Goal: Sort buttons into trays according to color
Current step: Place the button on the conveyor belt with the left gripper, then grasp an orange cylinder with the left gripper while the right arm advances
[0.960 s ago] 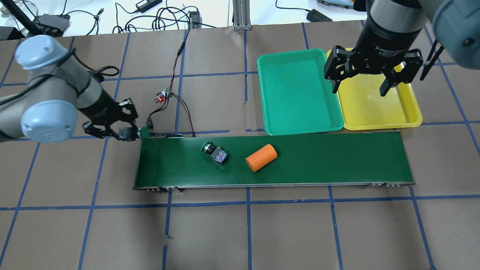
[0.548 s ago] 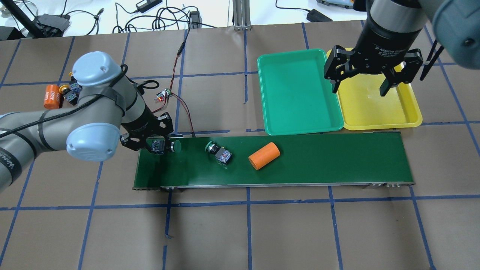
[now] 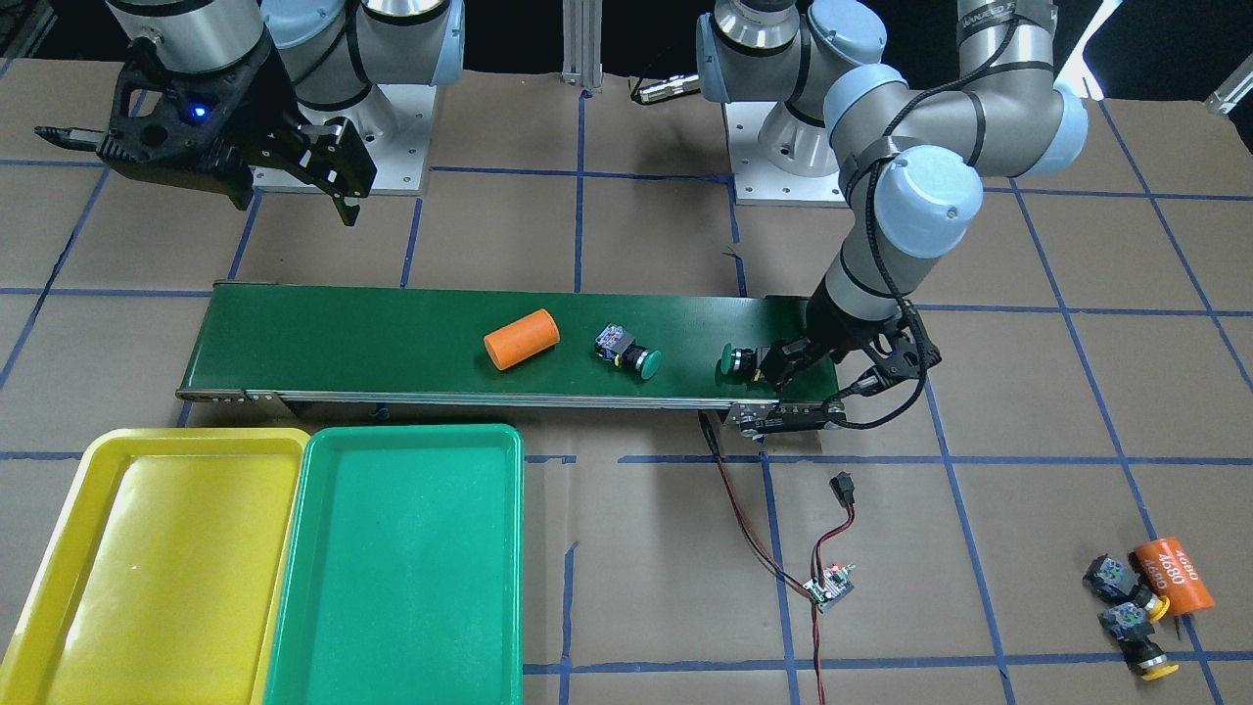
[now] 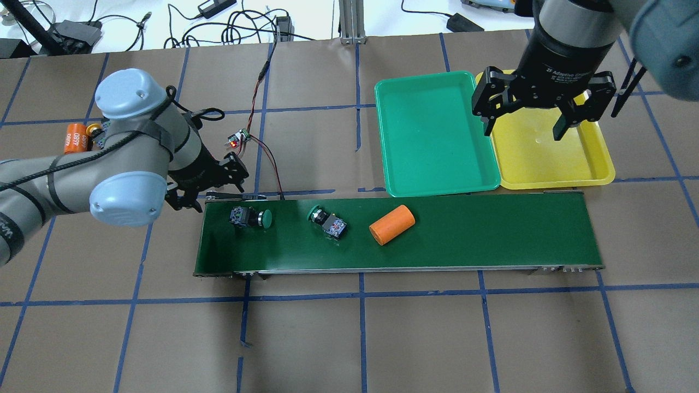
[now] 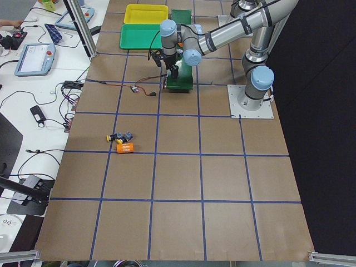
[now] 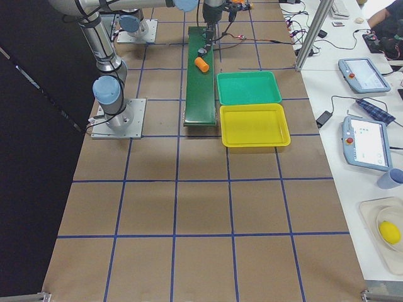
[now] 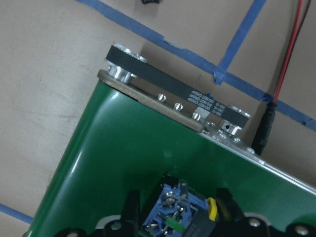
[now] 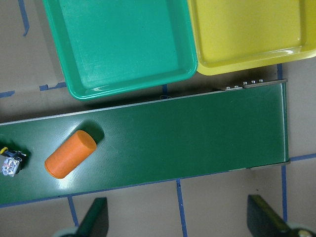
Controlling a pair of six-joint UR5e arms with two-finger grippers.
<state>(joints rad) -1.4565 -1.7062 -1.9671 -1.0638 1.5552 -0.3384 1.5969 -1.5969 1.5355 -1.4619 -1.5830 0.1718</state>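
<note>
Two green buttons lie on their sides on the dark green belt: one point(image 4: 250, 216) near its left end, the other point(image 4: 326, 221) further right. My left gripper point(image 3: 780, 364) is open at the belt's left end. In the left wrist view its fingers point(image 7: 131, 210) stand either side of the nearer button's blue terminal block point(image 7: 173, 222), with gaps showing. Two yellow buttons point(image 3: 1126, 583) point(image 3: 1137, 634) lie off the belt on the table. The green tray point(image 4: 437, 134) and yellow tray point(image 4: 551, 153) sit side by side with nothing in them. My right gripper point(image 4: 538, 117) hangs open high over the belt's right part.
An orange cylinder point(image 4: 392, 224) lies on the belt right of the buttons. Another orange cylinder marked 4680 point(image 3: 1175, 576) rests by the yellow buttons. Red and black wires with a small circuit board point(image 4: 238, 138) run to the belt's left end.
My left gripper brought a green button onto the belt's left end and let it go. The other green button and the orange cylinder shifted right along the belt.
</note>
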